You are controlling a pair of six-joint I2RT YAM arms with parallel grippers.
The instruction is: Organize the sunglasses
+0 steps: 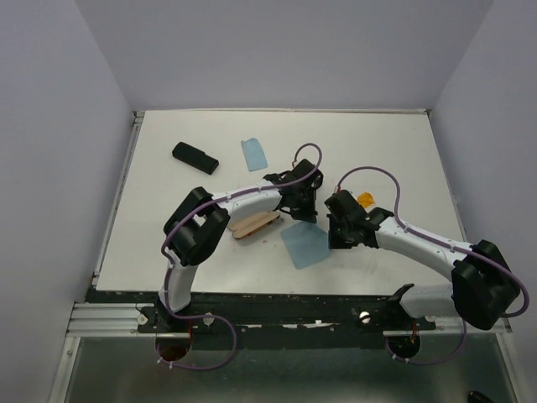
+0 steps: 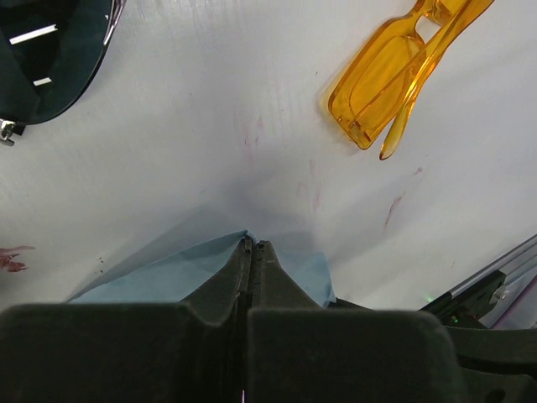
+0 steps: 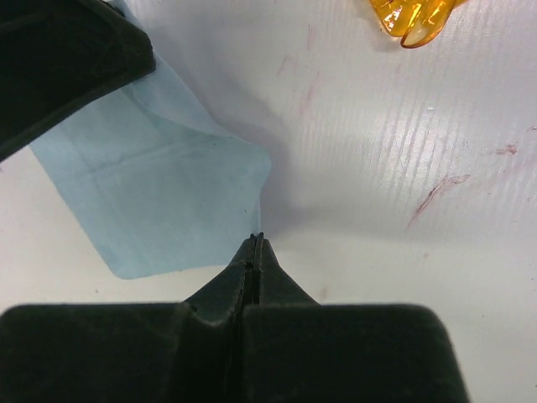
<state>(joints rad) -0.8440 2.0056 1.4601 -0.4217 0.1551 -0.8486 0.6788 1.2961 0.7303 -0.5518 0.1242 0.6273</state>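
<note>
A: Where are the sunglasses?
B: The orange sunglasses (image 2: 394,75) lie on the table (image 1: 377,143), at about one o'clock from the right gripper (image 3: 254,239) in the top view. The black sunglasses (image 2: 50,67) show only at ten o'clock in the left wrist view (cut off by the frame edge).
A: And the grippers?
B: Both have their jaws pressed together. The left gripper (image 2: 252,245) pinches a raised peak of the blue cloth (image 3: 151,168), and the right gripper nips the same cloth's edge

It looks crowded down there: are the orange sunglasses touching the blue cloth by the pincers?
Apart. The left wrist view shows a stretch of bare white table between the orange sunglasses and the blue cloth.
</note>
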